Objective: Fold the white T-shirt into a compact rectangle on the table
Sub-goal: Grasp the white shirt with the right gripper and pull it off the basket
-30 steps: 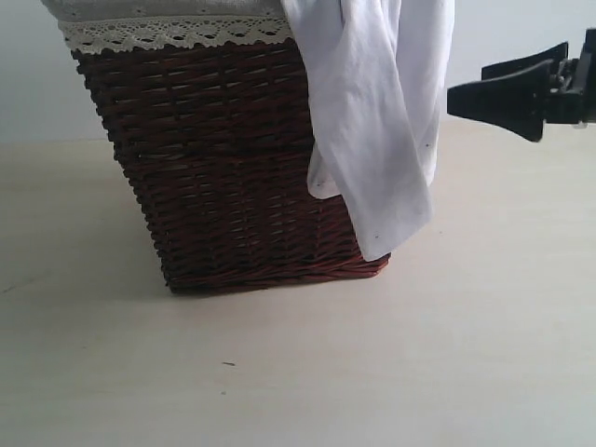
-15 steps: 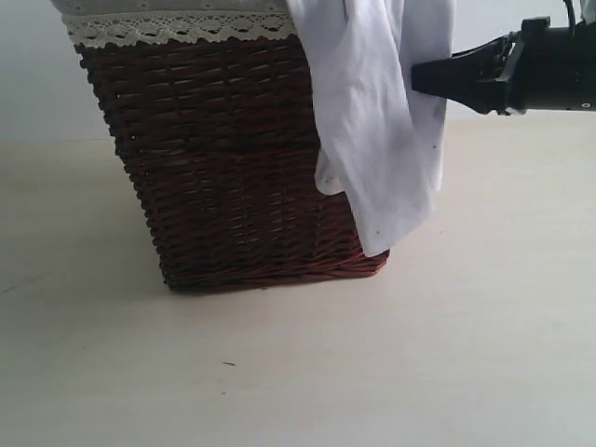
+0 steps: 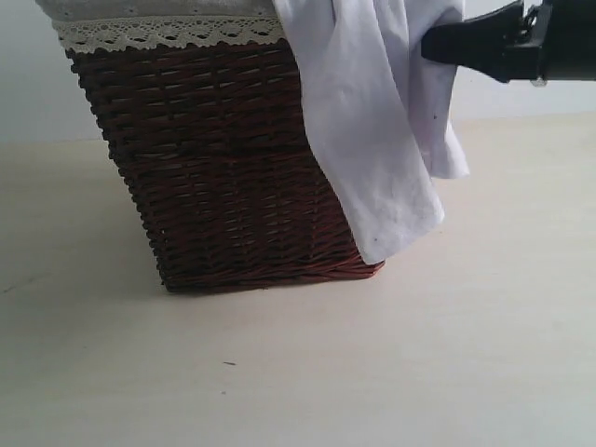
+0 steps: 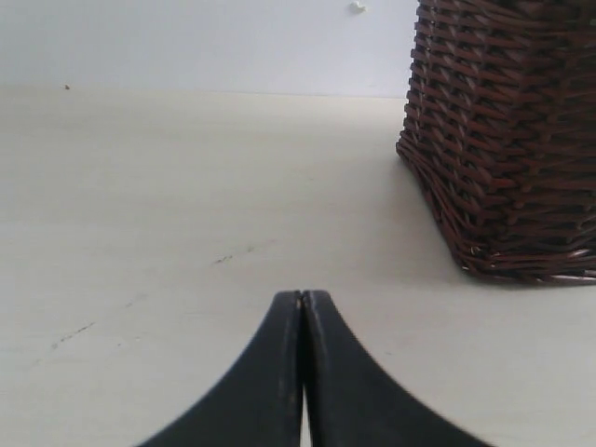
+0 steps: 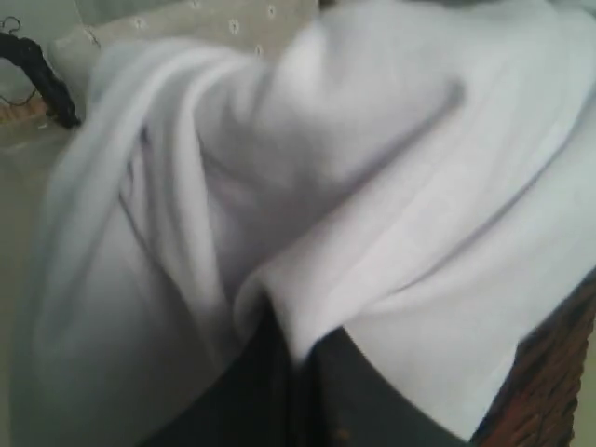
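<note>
The table (image 3: 466,354) is a wide, smooth, pale cream surface, with one tiny dark speck (image 3: 226,364) out front and some faint scuff marks (image 4: 233,256) that show up in the left wrist view. Behind it there's just a plain pale bluish-white wall (image 3: 28,93). A dark wicker basket (image 3: 223,158) sits on the table, with a lace-trimmed cloth lining (image 3: 168,33) turned over its rim. The white T-shirt (image 3: 372,140) hangs out of the basket and drapes down its right-hand side, lowest corner ending near the basket's base. Can't tell if it touches the table. The right gripper (image 3: 430,45) reaches in high from the right, fingers pinched tight on a fold of the shirt. The left gripper (image 4: 303,303) sits low over the table near the basket, fingers pressed together on nothing.
</note>
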Robot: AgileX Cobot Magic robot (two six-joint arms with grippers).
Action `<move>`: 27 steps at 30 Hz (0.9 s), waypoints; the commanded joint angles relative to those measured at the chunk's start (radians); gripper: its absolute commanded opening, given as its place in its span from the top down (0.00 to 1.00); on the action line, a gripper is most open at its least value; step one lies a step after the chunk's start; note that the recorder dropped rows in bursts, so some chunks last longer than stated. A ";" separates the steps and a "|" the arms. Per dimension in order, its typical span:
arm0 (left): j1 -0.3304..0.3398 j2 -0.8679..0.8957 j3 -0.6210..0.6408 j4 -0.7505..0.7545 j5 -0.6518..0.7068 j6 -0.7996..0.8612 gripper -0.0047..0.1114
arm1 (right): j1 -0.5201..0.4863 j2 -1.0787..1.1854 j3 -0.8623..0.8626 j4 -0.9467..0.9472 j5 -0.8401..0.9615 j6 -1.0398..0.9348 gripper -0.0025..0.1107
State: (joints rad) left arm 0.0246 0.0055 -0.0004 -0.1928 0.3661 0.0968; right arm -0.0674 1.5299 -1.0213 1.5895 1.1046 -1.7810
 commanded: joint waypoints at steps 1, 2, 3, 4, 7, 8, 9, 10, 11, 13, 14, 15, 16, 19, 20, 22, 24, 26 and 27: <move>-0.008 -0.006 0.000 0.002 -0.005 0.003 0.96 | 0.004 -0.091 -0.036 0.147 0.030 0.001 0.96; -0.008 -0.006 0.000 0.002 -0.005 0.003 0.96 | 0.004 -0.107 -0.053 0.155 0.030 -0.007 0.96; -0.008 -0.006 0.000 0.002 -0.005 0.003 0.96 | 0.004 -0.120 -0.073 0.155 0.030 -0.020 0.97; -0.008 -0.006 0.000 0.002 -0.005 0.003 0.96 | 0.004 -0.128 -0.098 0.155 0.027 -0.037 0.97; -0.008 -0.006 0.000 0.002 -0.005 0.003 0.96 | 0.004 -0.135 -0.195 0.155 0.022 -0.093 0.98; -0.008 -0.006 0.000 0.002 -0.005 0.003 0.96 | 0.004 -0.135 -0.221 0.155 0.020 -0.108 0.98; -0.008 -0.006 0.000 0.002 -0.005 0.003 0.96 | 0.004 -0.135 -0.253 0.155 0.011 -0.125 0.98; -0.008 -0.006 0.000 0.002 -0.005 0.003 0.96 | 0.004 -0.135 -0.287 0.155 0.001 -0.134 0.98; -0.008 -0.006 0.000 0.002 -0.005 0.003 0.96 | 0.004 -0.135 -0.325 0.155 -0.008 -0.136 0.98; -0.008 -0.006 0.000 0.002 -0.005 0.003 0.96 | 0.004 -0.135 -0.406 0.155 -0.049 -0.136 0.98; -0.008 -0.006 0.000 0.002 -0.005 0.003 0.96 | 0.004 -0.135 -0.439 0.155 -0.075 -0.136 0.98; -0.008 -0.006 0.000 0.002 -0.005 0.003 0.96 | 0.004 -0.135 -0.482 0.155 -0.104 -0.136 0.98; -0.008 -0.006 0.000 0.002 -0.005 0.003 0.96 | 0.004 -0.135 -0.524 0.155 -0.138 -0.136 0.98; -0.008 -0.006 0.000 0.002 -0.005 0.003 0.96 | 0.004 -0.135 -0.639 0.155 -0.237 -0.136 0.98; -0.008 -0.006 0.000 0.002 -0.005 0.003 0.96 | 0.004 -0.135 -0.677 0.155 -0.262 -0.136 0.98; -0.008 -0.006 0.000 0.002 -0.005 0.003 0.96 | 0.004 -0.135 -0.750 0.155 -0.331 -0.136 0.98; -0.008 -0.006 0.000 0.002 -0.005 0.003 0.96 | 0.004 -0.135 -0.820 0.155 -0.421 -0.136 0.98; -0.008 -0.006 0.000 0.002 -0.005 0.003 0.96 | 0.004 -0.135 -0.876 0.155 -0.511 -0.136 0.98; -0.008 -0.006 0.000 0.002 -0.005 0.003 0.96 | 0.001 -0.135 -0.917 0.155 -0.560 -0.136 0.98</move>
State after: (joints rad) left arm 0.0246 0.0055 -0.0004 -0.1928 0.3661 0.0968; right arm -0.0659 1.4075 -1.8527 1.6999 0.6901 -1.9073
